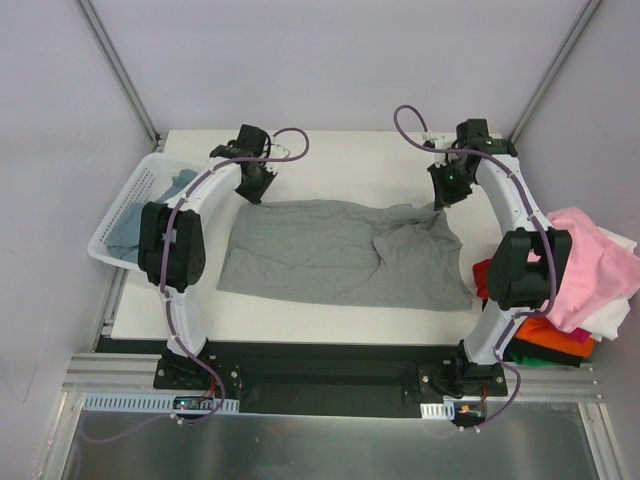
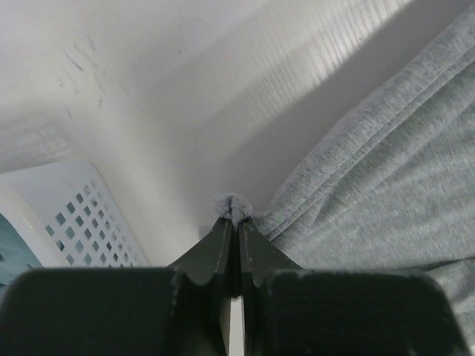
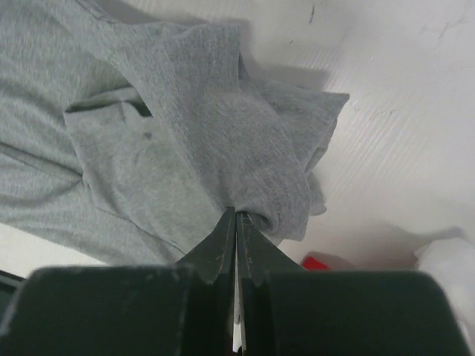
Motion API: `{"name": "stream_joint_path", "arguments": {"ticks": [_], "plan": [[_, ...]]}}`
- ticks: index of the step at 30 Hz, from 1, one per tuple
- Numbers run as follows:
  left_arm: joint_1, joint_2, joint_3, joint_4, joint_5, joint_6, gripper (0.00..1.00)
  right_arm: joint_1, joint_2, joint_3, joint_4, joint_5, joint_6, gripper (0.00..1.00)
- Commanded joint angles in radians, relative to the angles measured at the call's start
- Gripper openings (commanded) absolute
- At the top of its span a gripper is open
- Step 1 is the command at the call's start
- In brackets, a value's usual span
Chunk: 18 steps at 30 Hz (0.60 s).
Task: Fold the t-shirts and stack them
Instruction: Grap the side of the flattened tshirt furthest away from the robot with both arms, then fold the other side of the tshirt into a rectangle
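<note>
L jaws of left gripper clamped tight on a tiny nub of grey knit, only a small tuft poking past the tips. R jaws of right gripper likewise pressed together, biting a thicker bunched fold. Both pinches are on the same grey tee, at its far edge: L at the far-left corner, R at the far-right where the cloth is rumpled and doubled over itself. Rest of the tee lies mostly flat across mid table, between the two arms. Can't tell for sure which end is hem vs shoulders. Handling est: light, limp, soft jersey w/ some stretch, not fragile, no stiffness, so it'll drape and sag btwn grips and drag on the tabletop. L bite looks thin, could slip out under pull. Better hold prob at seams, hem or corners where the fabric is doubled, w/ a deeper bite. Wadded R side needs spreading before any fold. Other tees: blue-teal tee in white slatted basket at L edge. Pink tee, white tee, orange tee, red tee heaped off the R edge, loose, not stacked.
</note>
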Motion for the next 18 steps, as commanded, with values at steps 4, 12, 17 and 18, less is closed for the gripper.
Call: {"name": "stream_joint_path", "arguments": {"ticks": [4,12,17,18], "plan": [[-0.020,-0.126,-0.098,-0.026,-0.040,0.025,0.00,0.012,-0.193,-0.108,-0.082,-0.038,-0.042,0.01],[-0.022,-0.190,-0.170,-0.026,-0.046,0.034,0.00,0.015,-0.290,-0.214,-0.120,-0.028,-0.073,0.01],[-0.025,-0.216,-0.215,-0.026,-0.045,0.031,0.00,0.020,-0.317,-0.280,-0.137,-0.029,-0.087,0.01],[-0.025,-0.219,-0.223,-0.028,-0.045,0.031,0.00,0.020,-0.322,-0.288,-0.139,-0.032,-0.091,0.01]]}}
